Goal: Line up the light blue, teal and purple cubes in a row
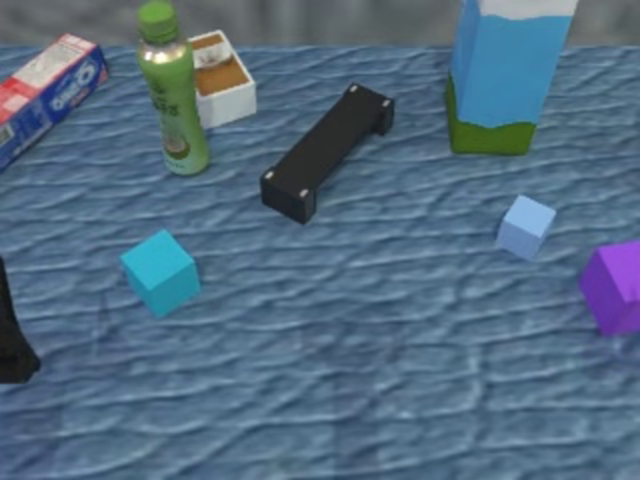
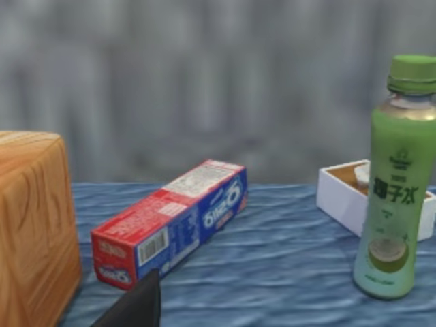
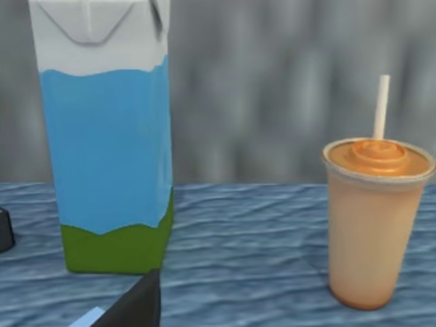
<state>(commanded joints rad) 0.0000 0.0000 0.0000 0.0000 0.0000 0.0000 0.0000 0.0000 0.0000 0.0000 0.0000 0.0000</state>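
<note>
Top view: white box [image 1: 225,80] holds brown filling beside green bottle [image 1: 172,90].

The green bottle [image 2: 397,178] carries a label with the Chinese characters 椰子水; the print on the toothpaste box [image 2: 174,227] is not legible.

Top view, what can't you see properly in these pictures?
- Purple cube: cut off by the top view's right edge.
- Toothpaste box: partly cut off by the top view's left edge.
- Carton: top cut off by the top view's upper edge.
- Left arm: only a dark piece shows at the top view's left edge.
- Right arm: outside the top view.
</note>
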